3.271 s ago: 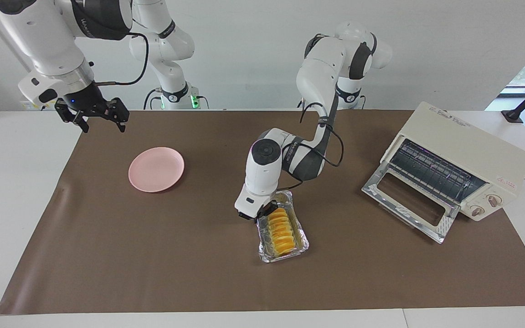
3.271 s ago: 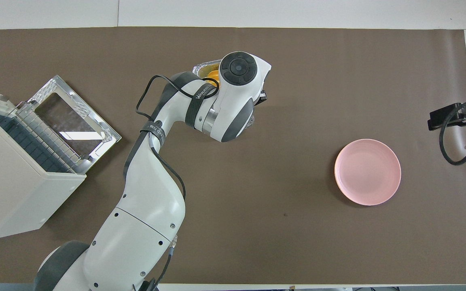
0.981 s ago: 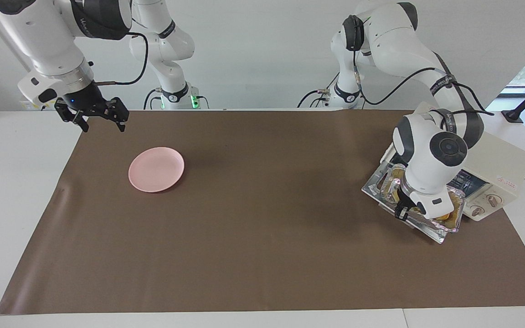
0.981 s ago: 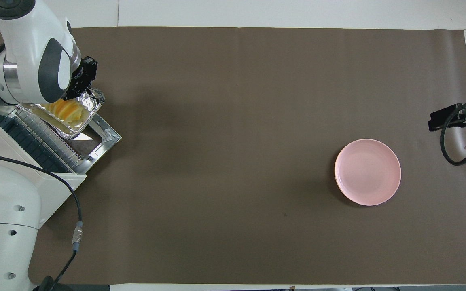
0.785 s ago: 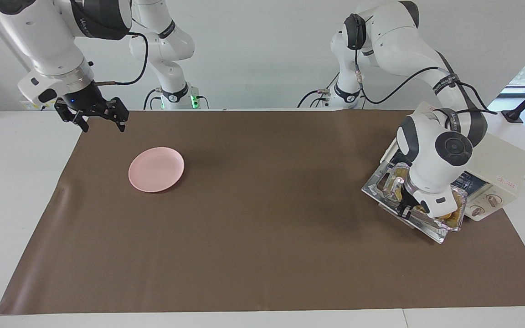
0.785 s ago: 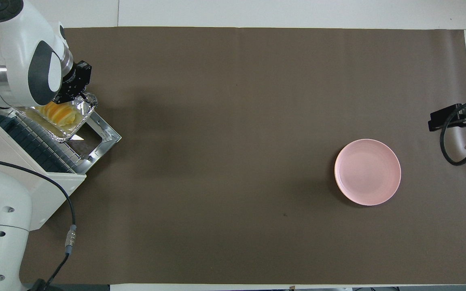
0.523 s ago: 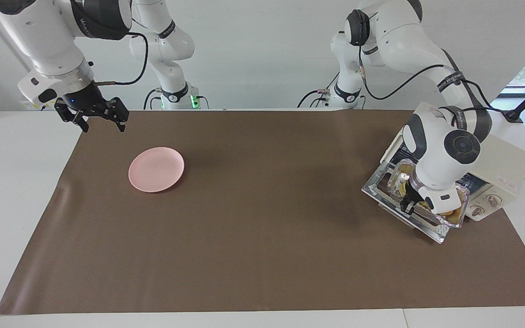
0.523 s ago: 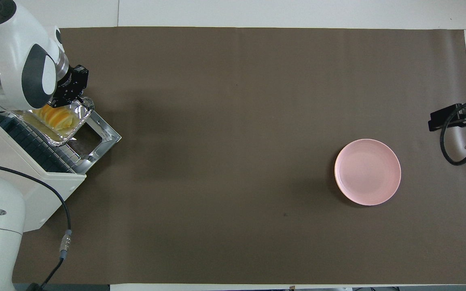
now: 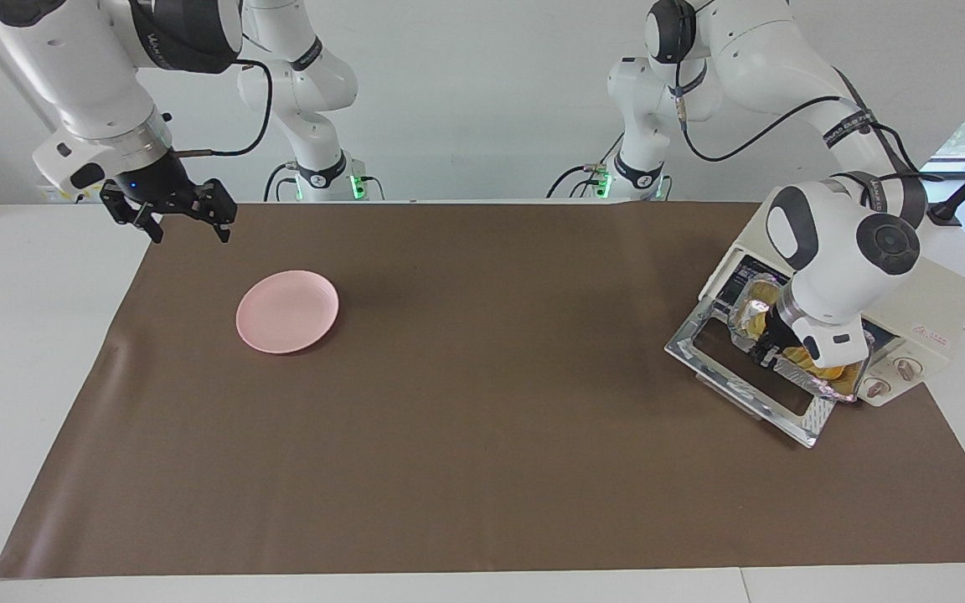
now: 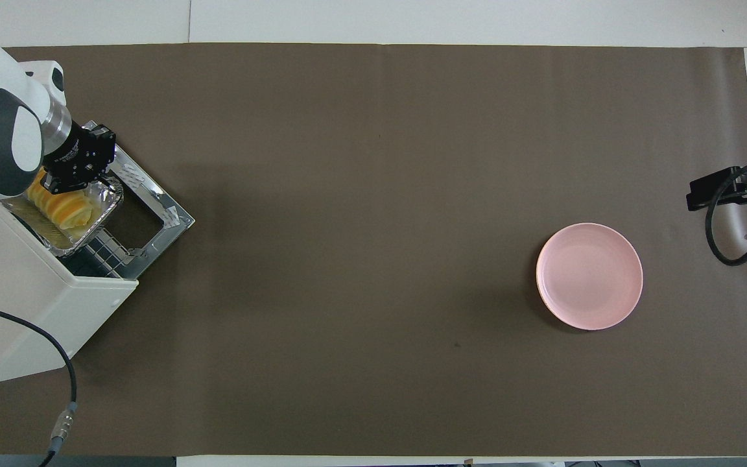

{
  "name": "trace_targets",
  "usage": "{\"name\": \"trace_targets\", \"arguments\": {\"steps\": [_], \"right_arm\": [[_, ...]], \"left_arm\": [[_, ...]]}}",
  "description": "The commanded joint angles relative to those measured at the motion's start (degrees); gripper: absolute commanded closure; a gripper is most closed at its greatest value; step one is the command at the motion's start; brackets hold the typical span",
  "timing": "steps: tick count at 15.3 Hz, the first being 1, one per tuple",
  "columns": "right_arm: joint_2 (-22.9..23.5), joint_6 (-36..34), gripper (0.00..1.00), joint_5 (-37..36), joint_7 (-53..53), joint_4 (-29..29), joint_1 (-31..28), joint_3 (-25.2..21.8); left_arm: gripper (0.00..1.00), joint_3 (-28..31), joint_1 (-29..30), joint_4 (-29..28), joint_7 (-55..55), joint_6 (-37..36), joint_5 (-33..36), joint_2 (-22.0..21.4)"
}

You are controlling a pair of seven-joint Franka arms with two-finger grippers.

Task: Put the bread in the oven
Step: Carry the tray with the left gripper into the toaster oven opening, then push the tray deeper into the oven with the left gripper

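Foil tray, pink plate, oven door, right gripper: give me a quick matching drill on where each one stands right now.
Things:
1. foil tray
2. pink plate
3. oven door
4. right gripper

States:
A. dropped open
B. bare on the mat
C. open, waiting over the mat's corner
D. gripped by the left gripper, partway into the oven, bread inside

Pairs: 1-D, 2-B, 3-A, 4-C

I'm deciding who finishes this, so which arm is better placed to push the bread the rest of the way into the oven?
The left. Its end effector already grips the foil tray with the bread at the oven mouth, above the open door. The right end effector waits open near the pink plate.
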Motion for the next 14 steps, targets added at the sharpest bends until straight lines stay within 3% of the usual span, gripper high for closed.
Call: {"name": "trace_targets", "arguments": {"steps": [1, 5, 10, 14], "right_arm": [[-0.73, -0.78, 0.0, 1.09, -1.65, -0.44, -0.41, -0.03], [-0.73, -0.78, 0.0, 1.09, -1.65, -0.44, -0.41, -0.03], [-0.73, -0.78, 0.0, 1.09, -1.65, -0.44, -0.41, -0.03], [-0.73, -0.78, 0.0, 1.09, -1.65, -0.44, -0.41, -0.03]], "left_arm": [[1.0, -0.06, -0.19, -5.0, 1.22, 3.04, 1.94, -3.54], [1.0, 0.56, -0.19, -6.23, 1.22, 3.22, 4.04, -3.89], [1.0, 0.65, -0.19, -11.85, 1.22, 6.38, 4.49, -7.58], [1.0, 0.65, -0.36, -14.76, 1.14, 7.09, 9.05, -9.25]]}}
